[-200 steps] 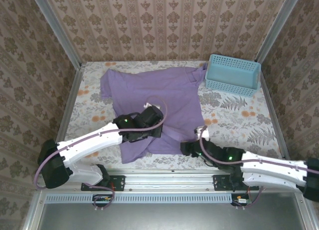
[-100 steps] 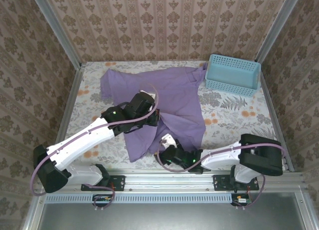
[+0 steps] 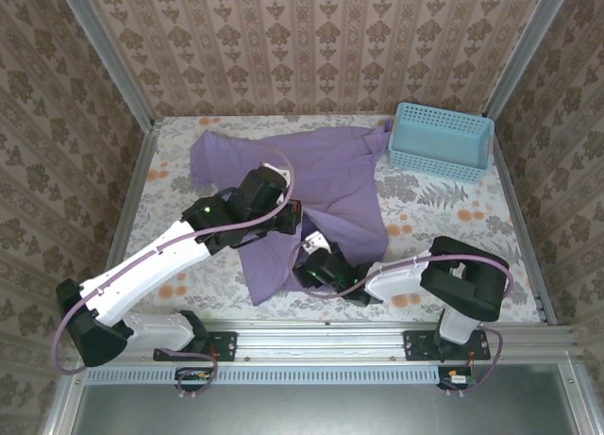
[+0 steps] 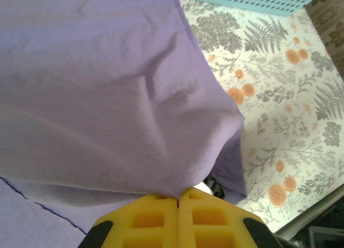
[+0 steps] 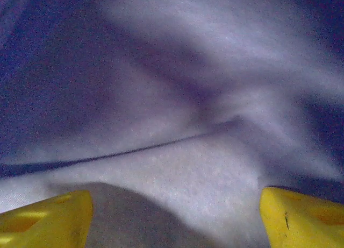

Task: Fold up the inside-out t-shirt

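The inside-out t-shirt is lavender-purple and lies spread across the back middle of the table, with its near edge lifted. My left gripper hangs over the shirt's near part, and its yellow fingers are pressed together, shut on a fold of the shirt. My right gripper reaches in from the right, low at the shirt's near edge, partly under the raised cloth. In the right wrist view its fingers stand wide apart, open, with shirt cloth and a dark seam line close in front of them.
A blue plastic basket stands at the back right corner, touching the shirt's sleeve. The floral tablecloth lies bare on the right and along the left side. Wallpapered walls close in the table on three sides.
My left gripper has moved back and up with the shirt's near edge. My right arm has swung left from the front right and pushed its gripper in under the lifted cloth.
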You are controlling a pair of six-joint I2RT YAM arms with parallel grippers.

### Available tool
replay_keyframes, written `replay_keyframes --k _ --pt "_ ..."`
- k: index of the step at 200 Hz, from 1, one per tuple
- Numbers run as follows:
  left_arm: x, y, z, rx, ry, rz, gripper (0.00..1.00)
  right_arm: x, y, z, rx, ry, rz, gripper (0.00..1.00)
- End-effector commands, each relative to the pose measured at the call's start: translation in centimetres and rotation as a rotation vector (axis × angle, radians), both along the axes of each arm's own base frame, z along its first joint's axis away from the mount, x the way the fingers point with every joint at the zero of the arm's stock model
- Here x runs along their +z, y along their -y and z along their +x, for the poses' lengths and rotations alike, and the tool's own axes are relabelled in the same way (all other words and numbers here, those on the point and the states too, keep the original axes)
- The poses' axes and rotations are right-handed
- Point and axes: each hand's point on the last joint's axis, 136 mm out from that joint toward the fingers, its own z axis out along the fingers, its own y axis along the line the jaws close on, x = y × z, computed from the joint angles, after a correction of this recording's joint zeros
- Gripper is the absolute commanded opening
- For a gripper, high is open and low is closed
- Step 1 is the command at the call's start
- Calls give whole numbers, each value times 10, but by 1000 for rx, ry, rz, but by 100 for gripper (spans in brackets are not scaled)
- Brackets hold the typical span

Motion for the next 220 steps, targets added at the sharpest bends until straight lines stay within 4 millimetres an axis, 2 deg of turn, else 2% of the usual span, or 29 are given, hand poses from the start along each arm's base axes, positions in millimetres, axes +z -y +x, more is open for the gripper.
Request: replay_keyframes --k 1,23,57,92,117,135,163,192,200,220 --pt "32 -5 -3 -29 56 -35 0 -2 -13 7 39 -1 -41 82" --pt "46 -6 -6 -39 75 -55 0 0 -8 27 -34 36 -51 82" --pt "67 -14 -9 -34 108 -81 0 20 2 57 -137 85 39 82" --pt "98 -18 -14 -41 158 -148 0 27 -3 91 -202 89 45 83" --pt "120 -15 -18 -63 182 -197 0 24 -7 112 -263 61 56 83" --pt "132 -16 -20 -62 205 -205 0 22 -2 128 -333 24 109 85" --pt "145 -17 -21 -56 232 -223 0 22 5 154 -444 -27 145 88" --pt "158 -17 -21 -41 260 -241 0 10 12 175 -545 -138 121 90" --pt "162 -17 -22 -41 271 -248 0 6 13 180 -570 -169 117 100" --pt "177 -14 -26 -50 299 -269 0 -2 14 191 -613 -216 88 100"
